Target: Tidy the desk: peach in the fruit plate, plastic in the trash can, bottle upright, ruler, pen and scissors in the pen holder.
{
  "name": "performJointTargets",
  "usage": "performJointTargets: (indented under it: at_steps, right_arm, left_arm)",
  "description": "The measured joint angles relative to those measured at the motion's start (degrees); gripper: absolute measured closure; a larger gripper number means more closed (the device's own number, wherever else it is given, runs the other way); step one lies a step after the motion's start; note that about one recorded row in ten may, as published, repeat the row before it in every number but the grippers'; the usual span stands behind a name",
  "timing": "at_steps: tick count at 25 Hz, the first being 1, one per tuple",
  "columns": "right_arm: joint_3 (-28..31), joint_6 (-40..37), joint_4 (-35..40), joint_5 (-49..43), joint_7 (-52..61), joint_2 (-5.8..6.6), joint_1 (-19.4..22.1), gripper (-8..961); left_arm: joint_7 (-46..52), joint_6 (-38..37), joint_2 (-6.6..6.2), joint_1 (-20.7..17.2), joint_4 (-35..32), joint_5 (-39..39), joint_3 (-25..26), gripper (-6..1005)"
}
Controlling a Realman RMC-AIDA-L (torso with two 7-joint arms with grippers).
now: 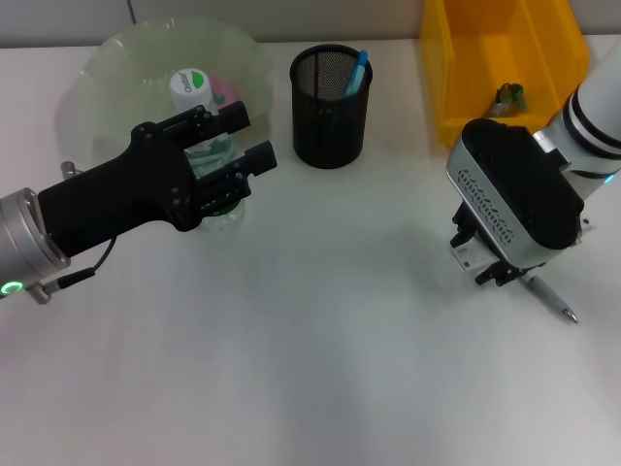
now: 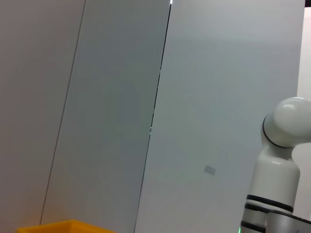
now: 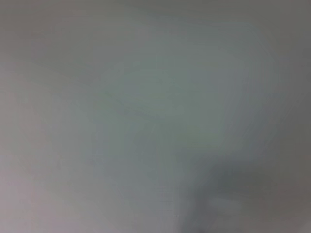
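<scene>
— Two grippers; how do they stand?
— Left gripper (image 1: 226,155) clasps the upright bottle (image 1: 202,146) between its jaws; right gripper (image 1: 490,267) sits over the pen (image 1: 549,298), grip unreadable.

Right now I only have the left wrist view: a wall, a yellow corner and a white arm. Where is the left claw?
Observer: In the head view the left claw is at the upright bottle, by the fruit plate.
Operator: And the white arm I see?
Observer: It is the right arm; the right claw is low over the table, right next to the pen lying there.
Operator: Anything in the pen holder?
Observer: The pen holder holds a blue item; I cannot tell what it is.
</scene>
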State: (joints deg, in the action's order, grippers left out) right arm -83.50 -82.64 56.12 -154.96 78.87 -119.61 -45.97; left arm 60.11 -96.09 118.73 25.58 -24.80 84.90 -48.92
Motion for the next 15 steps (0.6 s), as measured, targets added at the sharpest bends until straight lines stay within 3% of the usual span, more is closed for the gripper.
performJointTargets:
  at_steps: [15]
  right_arm:
    - [-1.0, 1.6, -1.1, -0.2, 1.4, 0.0, -0.2, 512]
  left_arm:
    - [0.0, 0.0, -0.09, 0.0, -0.3, 0.0, 0.2, 412]
